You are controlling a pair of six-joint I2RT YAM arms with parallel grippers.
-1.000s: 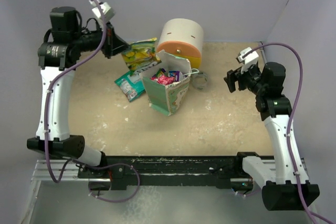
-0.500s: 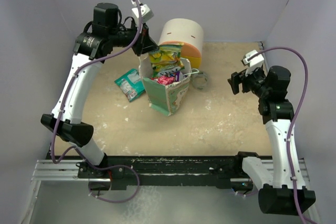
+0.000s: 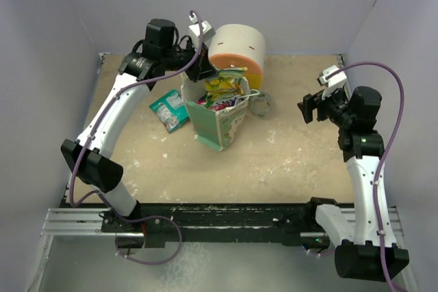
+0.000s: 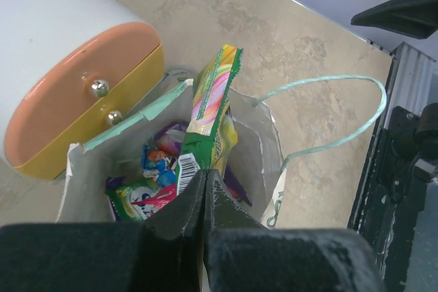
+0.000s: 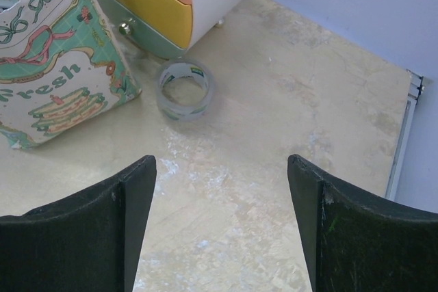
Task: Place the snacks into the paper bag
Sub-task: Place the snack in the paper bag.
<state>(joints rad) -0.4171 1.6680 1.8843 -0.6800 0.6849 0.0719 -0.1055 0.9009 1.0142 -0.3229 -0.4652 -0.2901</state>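
Left gripper [image 4: 205, 182] clamped on end seam of yellow-green snack packet [image 4: 212, 107], just ahead of fingertips, inside paper bag [image 4: 270, 148] mouth. Probably light, floppy, slick film; crimped seam judged safest hold. Right gripper [image 5: 220, 165] spread open, empty.

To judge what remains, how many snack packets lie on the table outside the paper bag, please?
1: a teal packet left of the paper bag. The left gripper holds a yellow-green packet in the bag's mouth. Others may hide behind the bag.
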